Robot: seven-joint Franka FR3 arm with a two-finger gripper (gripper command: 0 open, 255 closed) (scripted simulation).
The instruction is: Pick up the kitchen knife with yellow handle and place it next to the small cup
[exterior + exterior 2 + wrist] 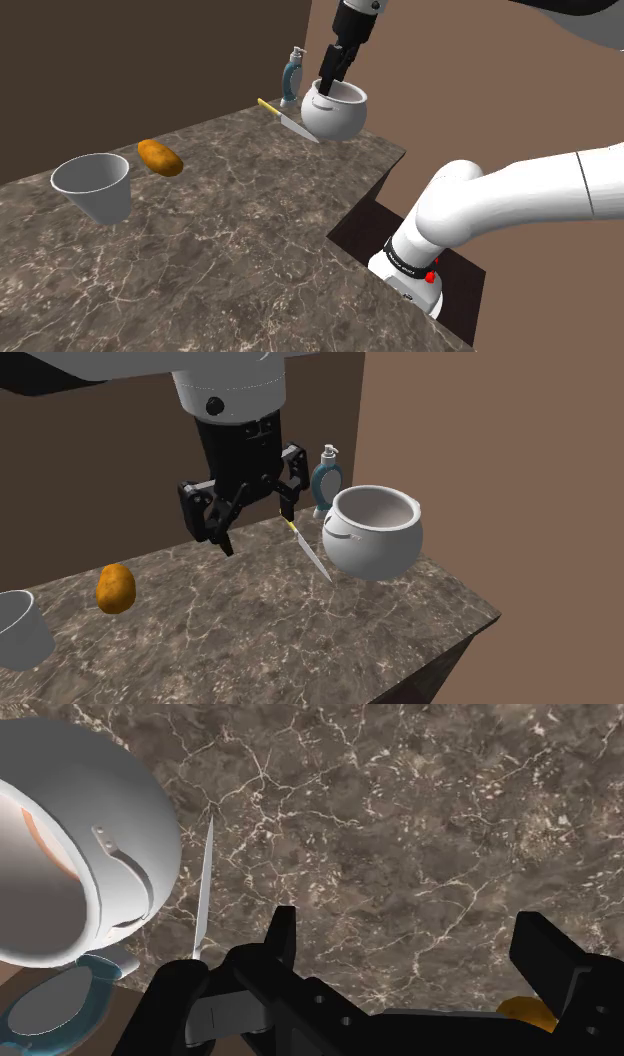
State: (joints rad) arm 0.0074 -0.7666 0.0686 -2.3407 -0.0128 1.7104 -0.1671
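**Tool (258, 530) open and empty; knife lies outside its gap, hard by the pot**

1. Arm (500, 200): white, reaching from the stand over the far end of the worktop (250, 230), a dark marbled slab carrying all items.

2. Pot (375, 532): white, round-bellied, with side handles, standing near the worktop's far corner. It is the largest loose item and the main obstruction.

3. Small cup (95, 187): pale grey, upright, at the shoulder view's left, well apart from the pot and the knife.

4. Orange lump (160, 157): probably a potato, lying between the cup and the pot, nearer the cup.

5. Soap dispenser (327, 480): blue and white, against the wall behind the pot.

6. Tool: fingers stand well apart with nothing between them. It hangs above the worktop, not touching anything.

7. Knife (308, 549): flat on the worktop, yellow handle toward the wall, blade running alongside the pot, touching it or just beside it; which cannot be told. In the wrist view the blade lies beyond one finger, between that finger and the pot, not inside the gap.

Findings on risk, as judgement:
- Closing from this position would catch nothing, since the knife is off to one side.
- Shifting toward the knife brings the fingers near the pot; a descent there could strike its wall or handle and push it, dragging the knife.
- The knife lies low and thin; a shallow grip may slip off it.
- The carry to the cup passes the orange lump, which could be knocked.
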